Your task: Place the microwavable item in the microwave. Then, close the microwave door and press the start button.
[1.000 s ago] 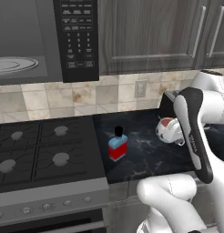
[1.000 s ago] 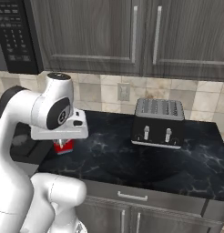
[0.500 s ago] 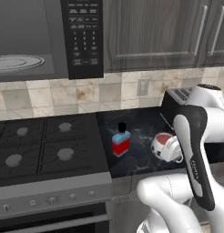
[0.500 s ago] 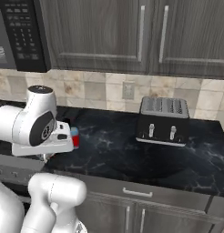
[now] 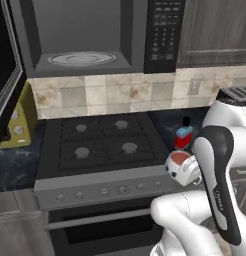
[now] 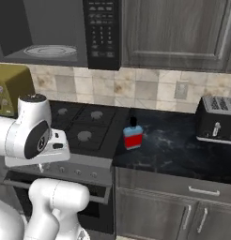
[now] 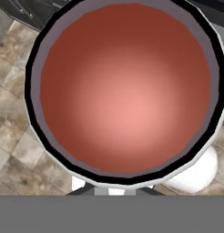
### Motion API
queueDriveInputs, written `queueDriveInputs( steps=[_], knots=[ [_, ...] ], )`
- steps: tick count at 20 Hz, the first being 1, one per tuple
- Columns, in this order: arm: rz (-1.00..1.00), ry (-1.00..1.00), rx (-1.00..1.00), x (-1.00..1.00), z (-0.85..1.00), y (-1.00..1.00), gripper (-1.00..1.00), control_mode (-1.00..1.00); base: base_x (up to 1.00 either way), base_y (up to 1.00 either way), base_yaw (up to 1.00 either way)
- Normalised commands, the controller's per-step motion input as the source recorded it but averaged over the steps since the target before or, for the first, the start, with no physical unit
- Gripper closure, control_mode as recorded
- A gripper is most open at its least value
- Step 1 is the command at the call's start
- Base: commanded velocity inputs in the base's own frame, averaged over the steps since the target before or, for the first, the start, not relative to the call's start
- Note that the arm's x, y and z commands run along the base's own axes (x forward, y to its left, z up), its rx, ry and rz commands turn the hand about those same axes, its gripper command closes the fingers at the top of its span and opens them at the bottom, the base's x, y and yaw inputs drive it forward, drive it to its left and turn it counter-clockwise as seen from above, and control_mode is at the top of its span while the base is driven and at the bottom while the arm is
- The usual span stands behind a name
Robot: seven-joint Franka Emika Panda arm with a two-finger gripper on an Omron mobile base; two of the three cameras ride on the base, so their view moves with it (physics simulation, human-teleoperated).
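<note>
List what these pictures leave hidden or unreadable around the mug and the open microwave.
- Gripper fingers: hand view, hidden by the white ceramic mug with reddish-brown inside.
- Mug handle: left base view, hidden by the white arm beside the mug.
- Black microwave door: left base view, cut off by the left edge.
- Black keypad panel labels: too small.

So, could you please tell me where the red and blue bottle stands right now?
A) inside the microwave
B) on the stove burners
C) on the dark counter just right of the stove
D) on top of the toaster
C: the bottle stands upright on the dark counter, just right of the stove.
</note>
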Motion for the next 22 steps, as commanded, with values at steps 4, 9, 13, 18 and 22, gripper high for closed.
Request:
queueDriveInputs(
  steps=[4, 9, 13, 18, 22],
  knots=[
    [0.00, 0.00, 0.00, 0.00, 0.00, 0.00, 1.00, 1.00, 0.39, 1.00, 0.00],
    [0.00, 0.00, 0.00, 0.00, 0.00, 0.00, 1.00, 1.00, 0.57, 0.77, -0.04],
    [0.00, 0.00, 0.00, 0.00, 0.00, 0.00, 1.00, 1.00, 0.24, 0.01, -0.01],
    [0.00, 0.00, 0.00, 0.00, 0.00, 0.00, 1.00, 1.00, 0.41, 0.00, 0.00],
    [0.00, 0.00, 0.00, 0.00, 0.00, 0.00, 1.00, 1.00, 0.41, 0.00, 0.00]
  ],
)
